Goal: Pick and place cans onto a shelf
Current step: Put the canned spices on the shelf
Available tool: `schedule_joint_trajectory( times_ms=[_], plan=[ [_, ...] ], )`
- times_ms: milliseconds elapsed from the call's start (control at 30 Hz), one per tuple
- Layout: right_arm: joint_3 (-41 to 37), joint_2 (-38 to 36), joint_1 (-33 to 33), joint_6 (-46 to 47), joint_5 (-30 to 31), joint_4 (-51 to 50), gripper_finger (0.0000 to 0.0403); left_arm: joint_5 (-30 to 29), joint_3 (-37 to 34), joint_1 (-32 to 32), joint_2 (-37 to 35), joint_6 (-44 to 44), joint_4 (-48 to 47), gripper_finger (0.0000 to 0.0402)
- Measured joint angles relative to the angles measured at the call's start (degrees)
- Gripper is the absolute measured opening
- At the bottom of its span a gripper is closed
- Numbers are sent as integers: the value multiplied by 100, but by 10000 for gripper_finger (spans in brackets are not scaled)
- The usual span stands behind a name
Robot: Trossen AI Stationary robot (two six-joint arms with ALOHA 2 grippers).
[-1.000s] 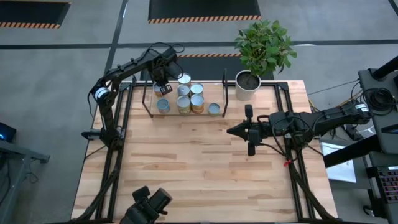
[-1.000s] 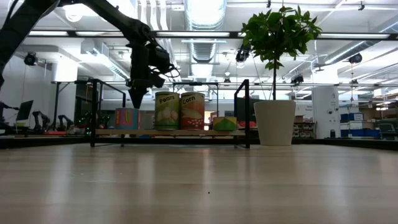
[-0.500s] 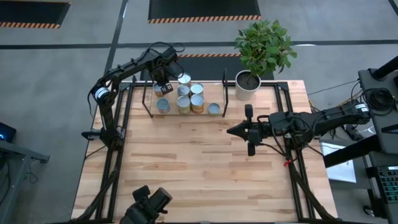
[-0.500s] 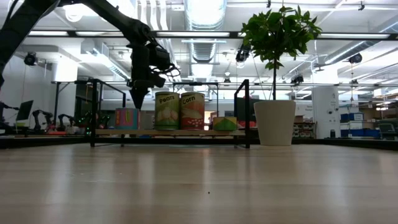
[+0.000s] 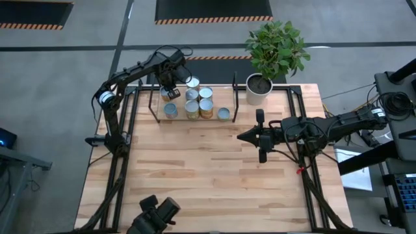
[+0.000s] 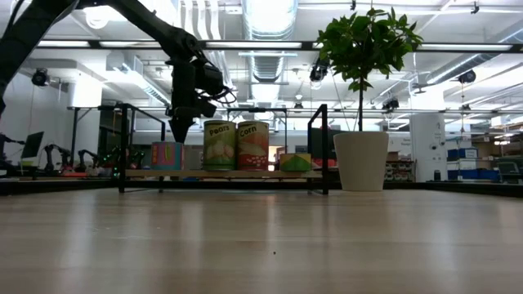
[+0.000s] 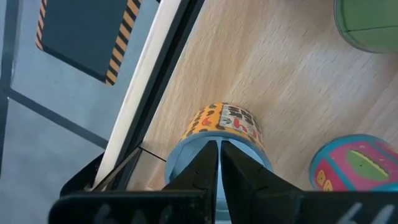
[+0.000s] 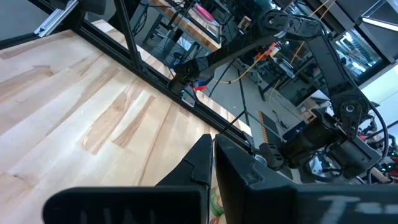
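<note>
The shelf (image 5: 227, 104) stands at the table's far edge, left of the middle; it also shows in the low view (image 6: 221, 173). Several cans stand on it, among them a pink one (image 7: 351, 165) and two tall ones (image 6: 237, 145). My left gripper (image 5: 170, 93) is shut and points down over the shelf's far left corner, right above a small can with a pale-blue top and an orange label (image 7: 224, 124). In the low view the left gripper (image 6: 179, 135) ends just above the short cans. My right gripper (image 5: 240, 137) is shut and empty, level above the table's middle right. My left gripper's shut fingertips (image 7: 208, 163) stand over the top (image 7: 186, 155) of the orange-labelled can, coming from above. I cannot tell whether they touch it. The can stands upright on the shelf board.
A white plant pot (image 5: 258, 89) with a leafy plant stands right of the shelf at the far edge. The shelf's black end rods (image 6: 324, 147) rise above the cans. A dark camera mount (image 5: 156, 213) sits at the near edge. Bare tabletop (image 5: 195, 162) lies in front of the shelf.
</note>
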Motion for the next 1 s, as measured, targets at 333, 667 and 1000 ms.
schedule_joint_trajectory(
  times_ms=[333, 667, 1000],
  plan=[
    [0, 0, -1, -1, 0, 0, 9, 528, 0, -18, 0, 475, -96, 0],
    [1, 0, 0, -14, 0, -2, 9, 536, 0, -33, 0, 667, -412, 0],
    [0, 0, 1, -16, 0, -2, 9, 390, 0, -33, 0, 425, -252, 0]
  ],
)
